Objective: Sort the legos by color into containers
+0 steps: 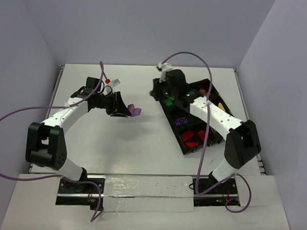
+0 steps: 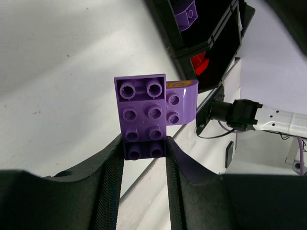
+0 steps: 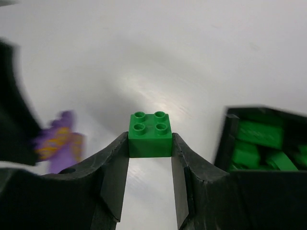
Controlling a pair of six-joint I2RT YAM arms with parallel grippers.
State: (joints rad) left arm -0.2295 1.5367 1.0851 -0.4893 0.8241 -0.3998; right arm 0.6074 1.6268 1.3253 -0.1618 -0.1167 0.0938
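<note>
My left gripper (image 1: 129,110) hangs over the middle of the table, left of the tray, shut on a long purple lego (image 2: 142,115). A smaller purple piece (image 2: 181,103) with an orange print is stuck to that lego's side. My right gripper (image 3: 150,143) is shut on a green two-by-two lego (image 3: 149,134) and hovers at the far left end of the black divided tray (image 1: 169,118). In the right wrist view, the compartment beside it holds several green legos (image 3: 261,143). Other containers hold a purple lego (image 1: 181,121) and red legos (image 1: 193,137).
A small red and white connector (image 1: 112,82) sits on my left wrist. White walls close in the table at the left, back and right. The right arm reaches over the tray's length.
</note>
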